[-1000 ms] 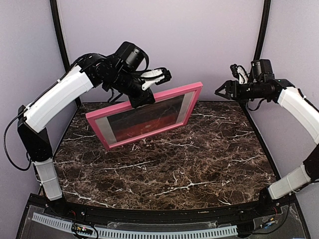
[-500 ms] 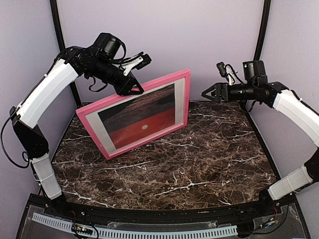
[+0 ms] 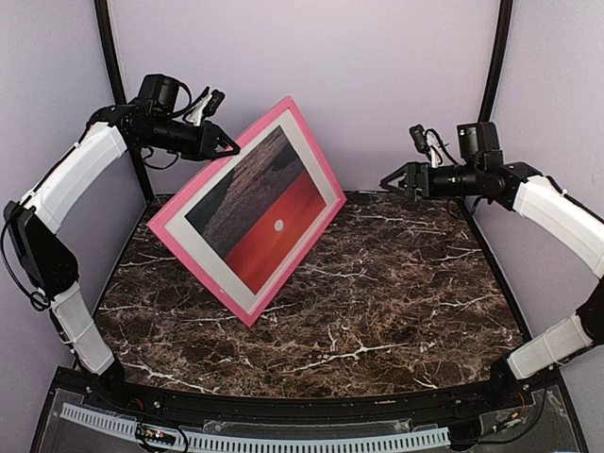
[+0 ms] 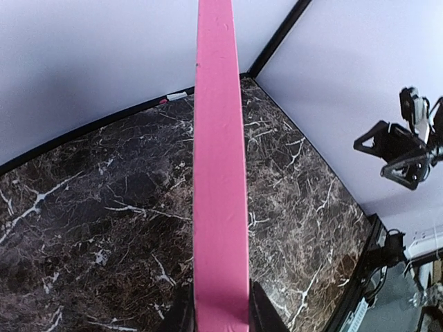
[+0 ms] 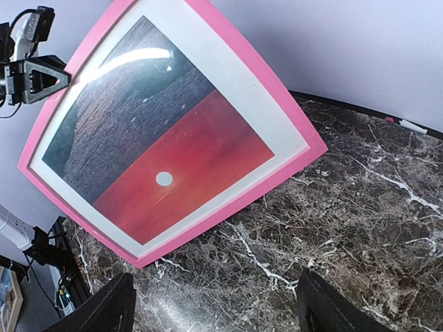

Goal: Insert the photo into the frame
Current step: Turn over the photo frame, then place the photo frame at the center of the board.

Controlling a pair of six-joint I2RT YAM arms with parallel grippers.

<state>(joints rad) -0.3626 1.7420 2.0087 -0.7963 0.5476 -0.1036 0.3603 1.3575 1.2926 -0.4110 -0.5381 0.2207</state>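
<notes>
Left gripper (image 3: 225,148): clenched on frame (image 4: 221,173) at upper-left rail, fingers (image 4: 181,315) on either side of rail.
Frame: tilted up on one corner; low corner seemingly on marble table (image 3: 406,283).
Photo (image 5: 180,152): inside frame behind pane, sunset side toward right arm.
Right gripper (image 3: 389,179): jaws spread, holding nothing, well apart from frame's right corner.
Handling, judged: stiff, light; pane fragile; rails smooth. Single-rail pinch may let frame swing. Grip rails, never pane.
Hidden: frame back, any backing, whether photo fully seated. Glare on pane.
</notes>
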